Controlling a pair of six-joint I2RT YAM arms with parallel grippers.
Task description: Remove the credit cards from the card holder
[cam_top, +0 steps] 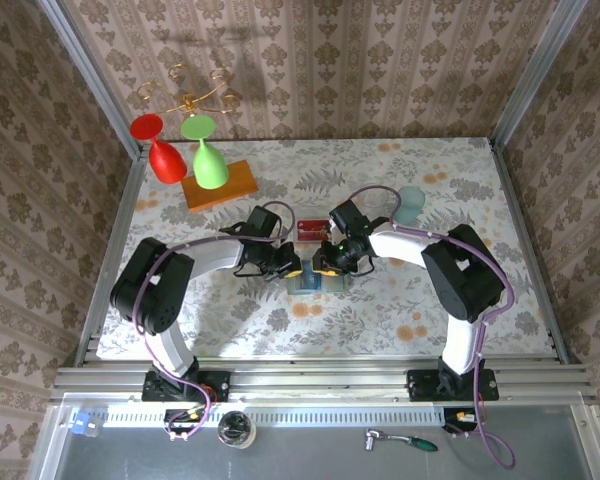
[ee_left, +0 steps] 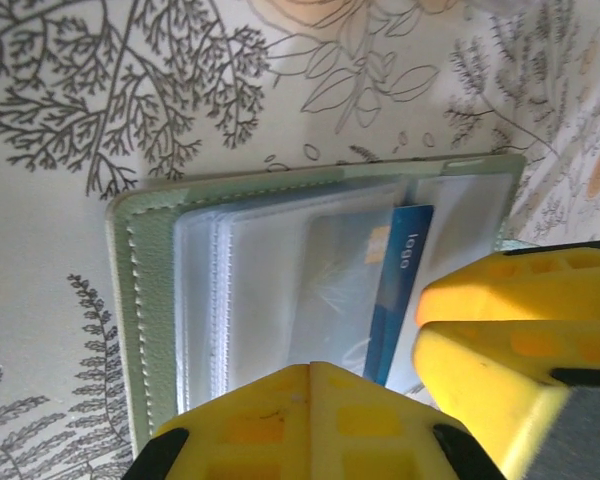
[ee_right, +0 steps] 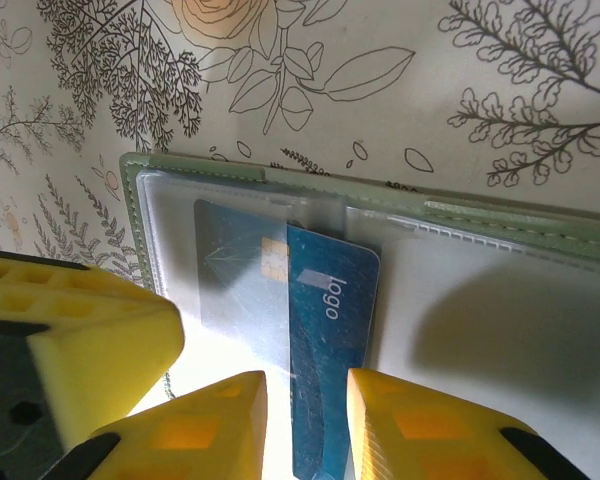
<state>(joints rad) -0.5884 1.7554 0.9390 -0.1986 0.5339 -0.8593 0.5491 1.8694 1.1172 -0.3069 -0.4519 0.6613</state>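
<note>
Two end effectors work close together over the card holder (ee_left: 140, 300), which lies open and flat on the counter (cam_top: 400, 320) directly under them. The left end effector (ee_left: 310, 385) is nearly closed, apparently with the edge of the holder between its fingers. It sits low over the far edge of the holder, and I judge that it keeps the holder in place, though the contact itself is hard to confirm. The right end effector (ee_right: 306, 395) is partly open. One finger stands on each side of the blue card (ee_right: 330, 300), and a thin strip of light shows between one finger and the card edge, so I think it does not clamp the card yet. The blue card is half out of its clear sleeve (ee_left: 250, 300), just ahead of the right fingers and just beside the left ones. A red card (cam_top: 310, 229) lies free on the counter, a little beyond both end effectors. The step in hand therefore seems to be the extraction of the blue card, with the task partly done. The next move calls for a firm closing on the exposed end, then a straight pull along the sleeve while the left end effector pins the holder; otherwise the whole holder may slide with the card.
</note>
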